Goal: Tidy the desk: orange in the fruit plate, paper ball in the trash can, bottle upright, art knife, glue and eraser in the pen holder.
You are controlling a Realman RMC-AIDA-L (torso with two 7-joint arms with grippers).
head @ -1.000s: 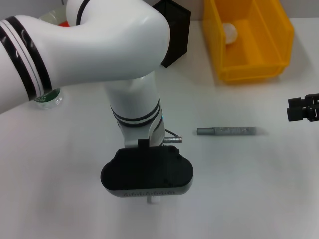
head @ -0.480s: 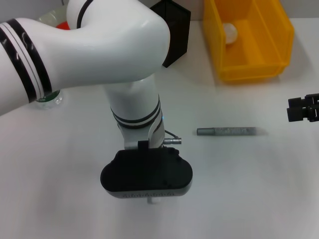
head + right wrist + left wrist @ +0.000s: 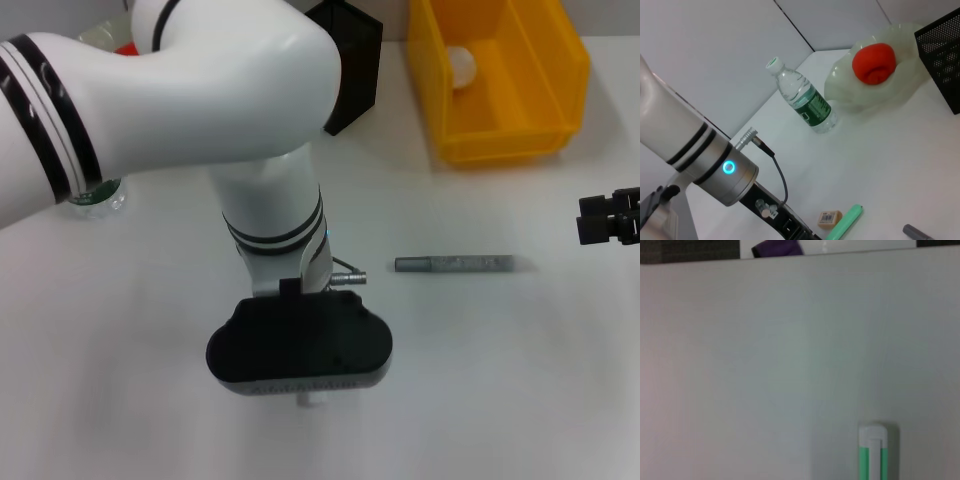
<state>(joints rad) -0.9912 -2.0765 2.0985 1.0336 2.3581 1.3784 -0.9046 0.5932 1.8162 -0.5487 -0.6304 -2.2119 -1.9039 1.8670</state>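
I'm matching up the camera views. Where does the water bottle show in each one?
Head view: bottle at the far left edge, partly hidden.
Left wrist view: not in it.
Right wrist view: bottle standing beside the fruit plate.
Shared landmark: the fruit plate, top left in the head view.

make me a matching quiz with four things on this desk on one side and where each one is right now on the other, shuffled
Things:
1. orange
2. paper ball
3. bottle
4. eraser

Places:
A. in the yellow trash can
B. lying on the white table beside a green stick
C. in the pale-green fruit plate
D. standing upright on the table next to the fruit plate

Pairs: 1-C, 2-A, 3-D, 4-B
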